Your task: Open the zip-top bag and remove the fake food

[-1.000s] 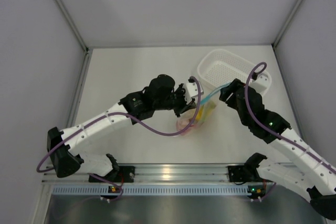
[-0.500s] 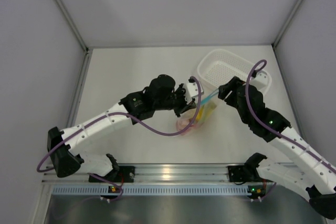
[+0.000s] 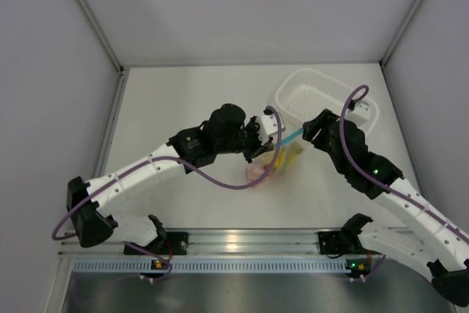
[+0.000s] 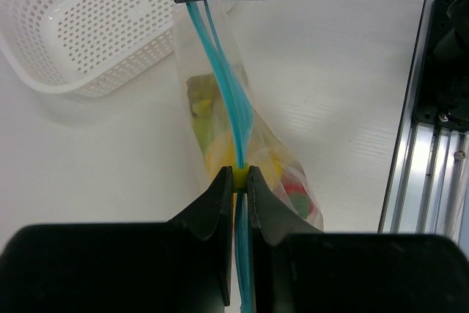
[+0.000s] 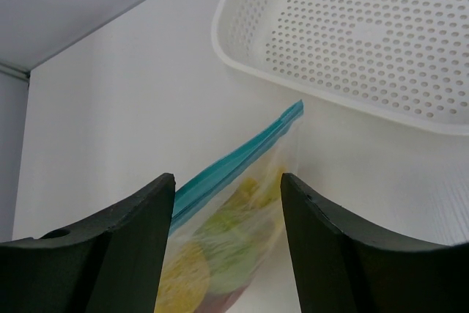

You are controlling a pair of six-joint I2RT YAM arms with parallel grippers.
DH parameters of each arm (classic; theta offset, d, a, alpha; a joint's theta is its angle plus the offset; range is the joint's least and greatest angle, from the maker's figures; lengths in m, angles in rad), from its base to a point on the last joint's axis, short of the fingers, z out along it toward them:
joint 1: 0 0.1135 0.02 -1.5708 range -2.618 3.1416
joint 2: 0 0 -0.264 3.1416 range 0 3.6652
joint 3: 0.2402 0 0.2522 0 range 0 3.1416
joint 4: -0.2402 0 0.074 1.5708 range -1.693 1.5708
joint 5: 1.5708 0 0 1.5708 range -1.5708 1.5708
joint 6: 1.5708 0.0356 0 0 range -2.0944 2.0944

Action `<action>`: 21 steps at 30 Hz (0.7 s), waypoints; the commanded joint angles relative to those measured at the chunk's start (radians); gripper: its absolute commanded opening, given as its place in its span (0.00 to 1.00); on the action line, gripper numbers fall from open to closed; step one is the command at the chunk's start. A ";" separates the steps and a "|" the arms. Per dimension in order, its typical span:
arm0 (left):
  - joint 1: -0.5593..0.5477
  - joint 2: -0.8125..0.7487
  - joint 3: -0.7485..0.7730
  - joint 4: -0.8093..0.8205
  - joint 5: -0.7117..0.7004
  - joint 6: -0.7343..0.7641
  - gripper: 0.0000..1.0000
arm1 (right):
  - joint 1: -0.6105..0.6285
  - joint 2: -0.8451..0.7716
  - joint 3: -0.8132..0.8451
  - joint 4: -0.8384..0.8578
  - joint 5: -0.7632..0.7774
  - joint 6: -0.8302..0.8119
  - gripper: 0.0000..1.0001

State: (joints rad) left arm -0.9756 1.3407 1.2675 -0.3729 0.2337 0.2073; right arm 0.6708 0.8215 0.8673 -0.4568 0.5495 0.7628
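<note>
The zip-top bag (image 3: 277,160) hangs between my two grippers, its light blue zip strip (image 4: 233,100) stretched out on top. My left gripper (image 4: 239,177) is shut on the strip, pinching a small yellow piece on it; it also shows in the top view (image 3: 258,148). My right gripper (image 5: 227,177) is open, its fingers on either side of the bag's far end (image 5: 242,203); it shows in the top view (image 3: 309,131) too. The fake food is inside the bag: a green piece (image 5: 238,251), yellow pieces (image 4: 212,159) and a red piece (image 4: 297,194).
A white perforated basket (image 3: 330,97) stands at the back right, just behind the right gripper; it also shows in the left wrist view (image 4: 80,27) and the right wrist view (image 5: 352,27). An aluminium rail (image 3: 242,240) runs along the table's near edge.
My right gripper has shifted slightly left, toward the bag, so less of the blue strip shows between the grippers. My left gripper has held still.
</note>
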 commanded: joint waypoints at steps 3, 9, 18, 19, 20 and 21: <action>-0.003 0.018 0.052 0.023 -0.027 -0.008 0.00 | -0.013 -0.030 -0.004 0.023 -0.005 0.009 0.61; -0.003 0.028 0.055 0.023 -0.033 -0.013 0.00 | -0.013 -0.051 0.027 0.003 0.015 -0.003 0.61; -0.003 0.041 0.073 0.026 -0.054 -0.023 0.00 | -0.013 -0.065 0.004 -0.005 0.001 0.006 0.60; -0.003 0.041 0.076 0.025 -0.063 -0.026 0.00 | -0.014 -0.068 -0.005 -0.003 -0.005 0.007 0.59; -0.002 0.044 0.079 0.025 -0.069 -0.029 0.00 | -0.013 -0.074 -0.008 0.001 -0.008 0.009 0.57; -0.003 0.049 0.084 0.023 -0.071 -0.029 0.00 | -0.014 -0.084 -0.011 0.003 -0.011 0.009 0.56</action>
State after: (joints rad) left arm -0.9756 1.3838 1.3010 -0.3748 0.1886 0.1955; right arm 0.6708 0.7654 0.8623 -0.4633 0.5488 0.7624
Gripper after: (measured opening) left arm 0.122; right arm 0.573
